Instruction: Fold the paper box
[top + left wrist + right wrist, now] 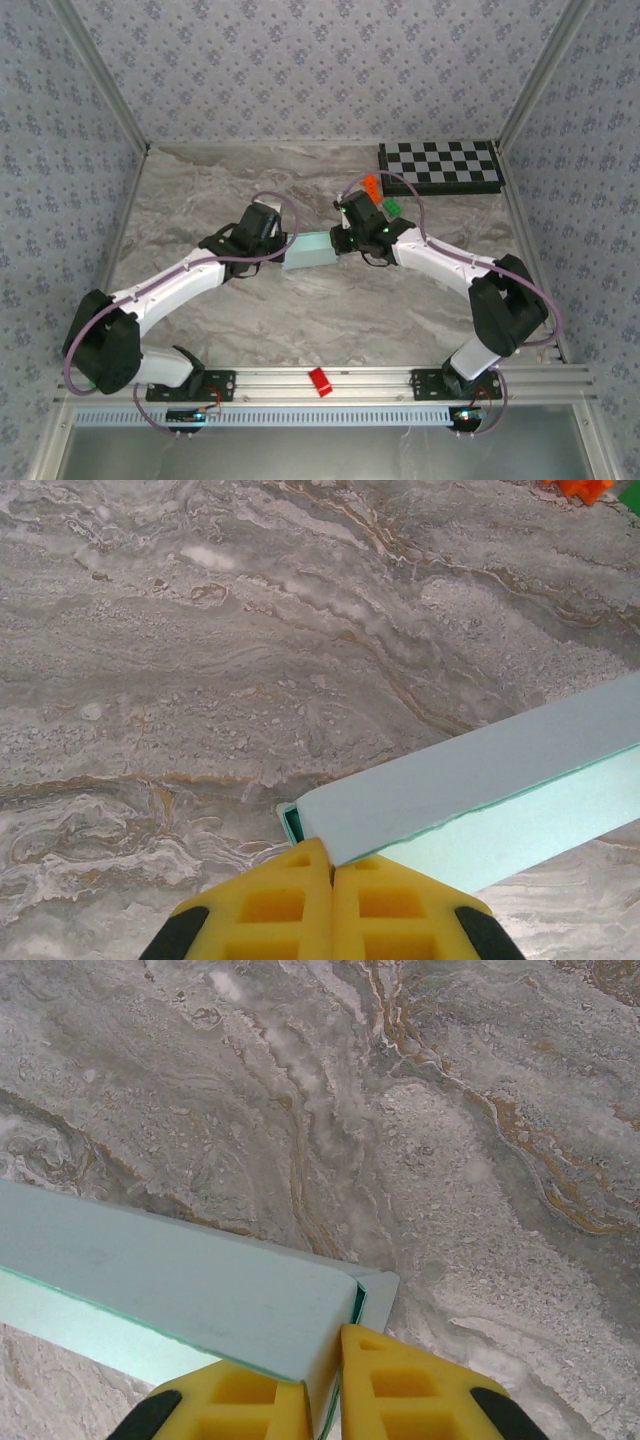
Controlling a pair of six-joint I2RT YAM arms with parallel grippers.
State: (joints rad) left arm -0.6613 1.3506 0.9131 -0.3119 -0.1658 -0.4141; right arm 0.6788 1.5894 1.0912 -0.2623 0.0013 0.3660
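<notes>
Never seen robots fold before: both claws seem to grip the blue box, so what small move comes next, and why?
Probably ease the top flap down and tuck it. The left gripper and right gripper each pinch an end of the paper box, and the flap's edge looks untucked along the side.

"How are the two arms standing?"

"Both come in from the near edge with elbows bowed out to the sides. The forearms slant inward, so the wrists face each other."

"And the tools?"

"The left tool (332,865) has its yellow fingers pressed together on a corner of the paper box (310,250). The right tool (335,1360) pinches the card wall at the opposite end."
</notes>
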